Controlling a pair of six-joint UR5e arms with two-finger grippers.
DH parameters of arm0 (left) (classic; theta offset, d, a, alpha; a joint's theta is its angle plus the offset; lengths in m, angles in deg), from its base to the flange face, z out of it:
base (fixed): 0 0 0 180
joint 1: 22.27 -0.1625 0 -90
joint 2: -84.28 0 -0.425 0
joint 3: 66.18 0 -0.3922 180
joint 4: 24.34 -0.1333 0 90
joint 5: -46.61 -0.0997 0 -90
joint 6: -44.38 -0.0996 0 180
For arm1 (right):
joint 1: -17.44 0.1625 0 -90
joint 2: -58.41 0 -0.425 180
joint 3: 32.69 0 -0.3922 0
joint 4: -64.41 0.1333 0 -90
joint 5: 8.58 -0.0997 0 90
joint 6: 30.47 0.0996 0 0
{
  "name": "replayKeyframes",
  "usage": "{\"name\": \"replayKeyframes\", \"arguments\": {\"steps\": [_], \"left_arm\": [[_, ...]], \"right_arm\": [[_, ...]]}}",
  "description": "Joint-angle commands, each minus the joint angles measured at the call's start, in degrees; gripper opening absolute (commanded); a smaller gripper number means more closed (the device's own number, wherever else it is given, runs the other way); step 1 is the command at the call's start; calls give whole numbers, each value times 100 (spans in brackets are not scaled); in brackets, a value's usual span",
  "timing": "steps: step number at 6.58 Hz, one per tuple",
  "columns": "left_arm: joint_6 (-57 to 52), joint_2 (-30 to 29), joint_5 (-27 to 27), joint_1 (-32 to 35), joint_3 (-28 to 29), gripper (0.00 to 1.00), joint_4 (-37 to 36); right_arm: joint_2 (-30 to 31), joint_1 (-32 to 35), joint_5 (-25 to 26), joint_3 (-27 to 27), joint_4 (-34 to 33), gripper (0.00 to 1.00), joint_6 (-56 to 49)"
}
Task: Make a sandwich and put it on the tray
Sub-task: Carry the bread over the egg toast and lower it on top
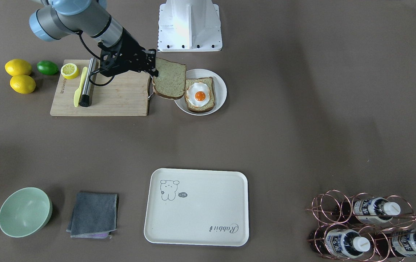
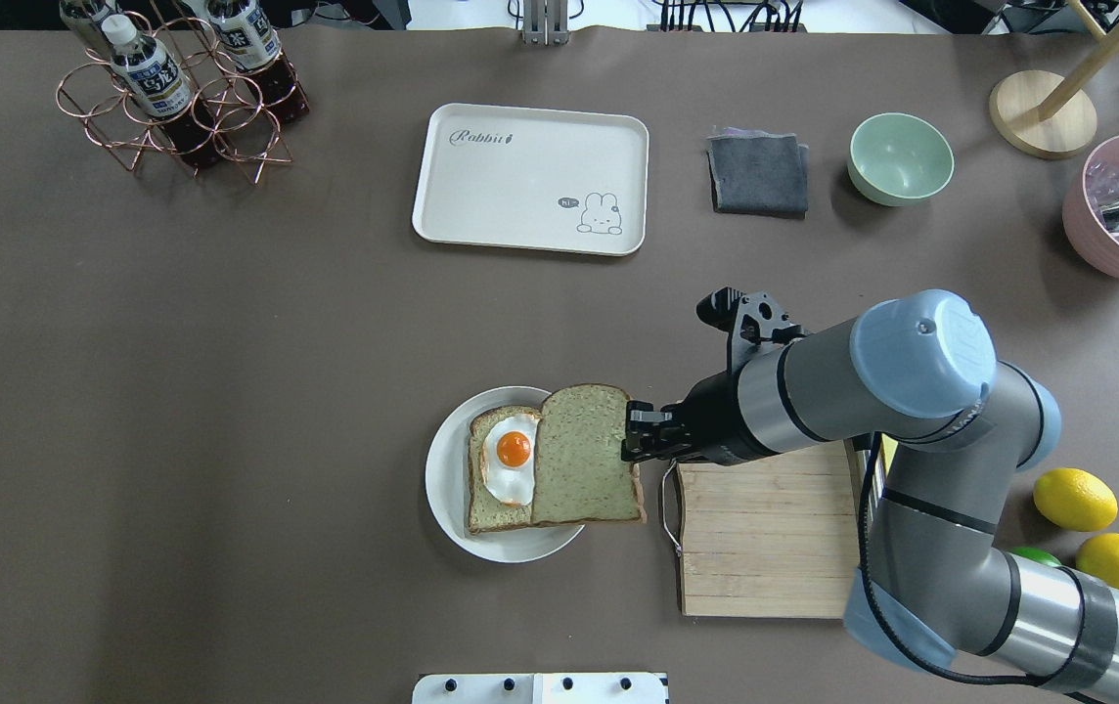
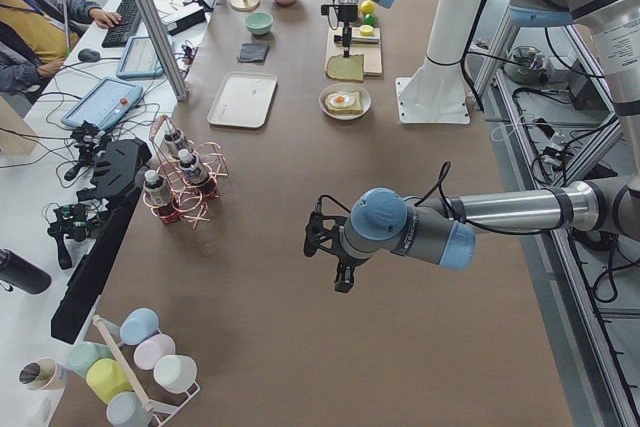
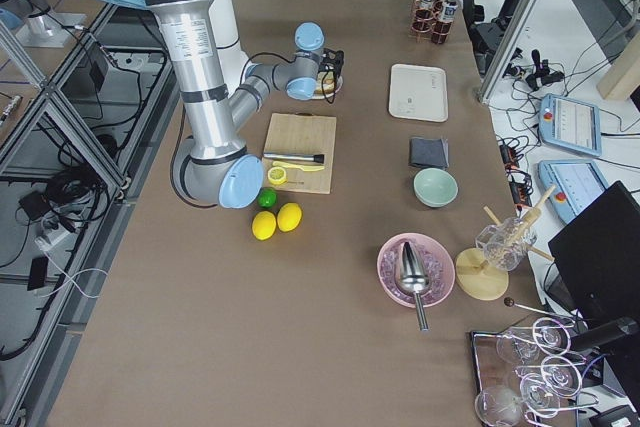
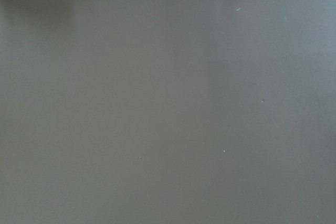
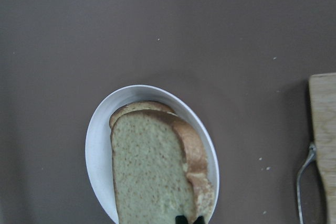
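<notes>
My right gripper is shut on the edge of a tan bread slice and holds it level, a little above the round white dish. The slice overlaps the near side of the dish. In the dish lies the other bread slice with the white fried egg on top. In the overhead view the held slice covers part of the egg. The right wrist view shows the held slice over the dish. The cream tray lies apart. My left gripper hovers over bare table; it is wide open.
The wooden cutting board beside the dish carries a yellow knife, a metal cylinder and a half lemon. Two lemons and a lime lie beyond it. A green bowl, grey cloth and bottle rack flank the tray.
</notes>
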Motion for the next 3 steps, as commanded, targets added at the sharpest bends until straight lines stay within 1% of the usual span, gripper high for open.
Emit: {"name": "replayKeyframes", "arguments": {"steps": [1, 3], "left_arm": [[47, -13, -6, 1, 13, 98, -3], [47, -13, -6, 1, 22, 98, -3]], "right_arm": [[-403, -361, 253, -278, 91, 0, 82], [-544, -389, 264, -751, 546, 0, 21]]}}
